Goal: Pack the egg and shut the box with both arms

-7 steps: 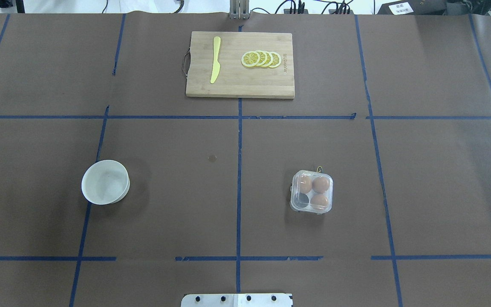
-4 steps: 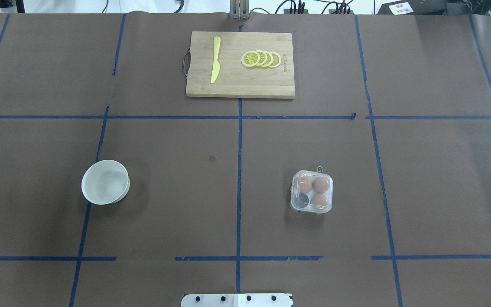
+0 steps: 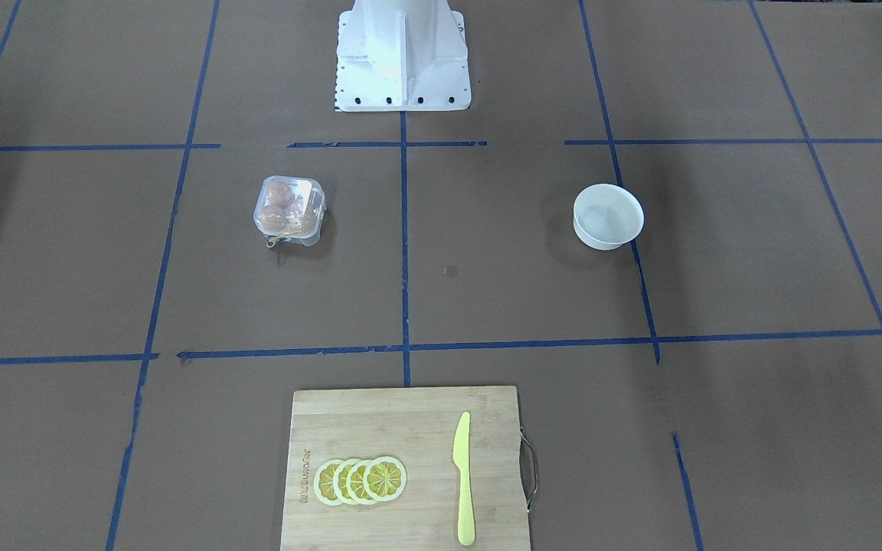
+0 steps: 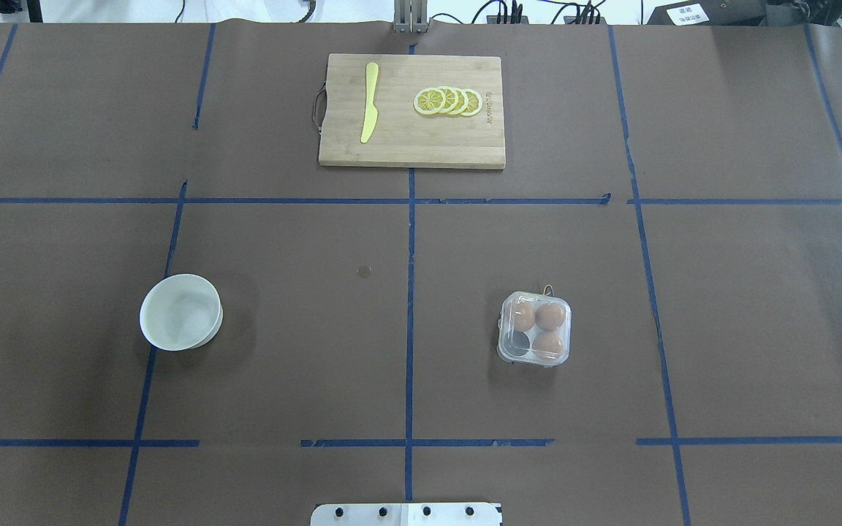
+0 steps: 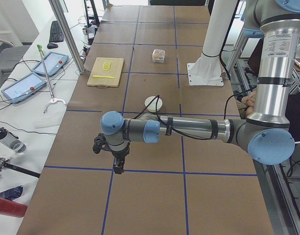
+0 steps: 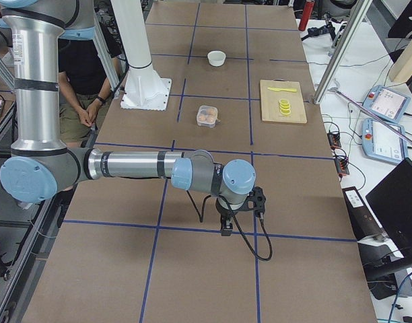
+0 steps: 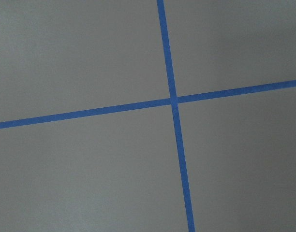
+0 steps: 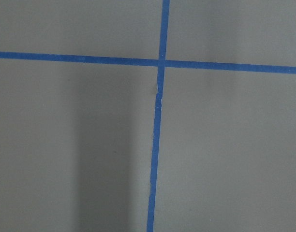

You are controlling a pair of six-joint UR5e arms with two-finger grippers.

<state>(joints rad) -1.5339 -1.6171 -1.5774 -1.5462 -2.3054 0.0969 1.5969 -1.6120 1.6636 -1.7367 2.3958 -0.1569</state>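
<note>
The clear box (image 4: 535,328) sits right of the table's middle, and its lid looks down over the cells. It holds three brown eggs (image 4: 550,315); the near-left cell is dark and empty. It also shows in the front view (image 3: 289,209). Neither gripper is in the overhead or front view. The left gripper (image 5: 118,169) hangs over the table's far left end, and the right gripper (image 6: 226,230) over its far right end. Both are far from the box, and I cannot tell whether they are open or shut. Both wrist views show only brown paper and blue tape.
An empty white bowl (image 4: 180,312) stands at the left. A wooden cutting board (image 4: 411,146) at the far middle holds a yellow knife (image 4: 370,102) and lemon slices (image 4: 448,101). The white pedestal (image 3: 403,53) stands at the robot's edge.
</note>
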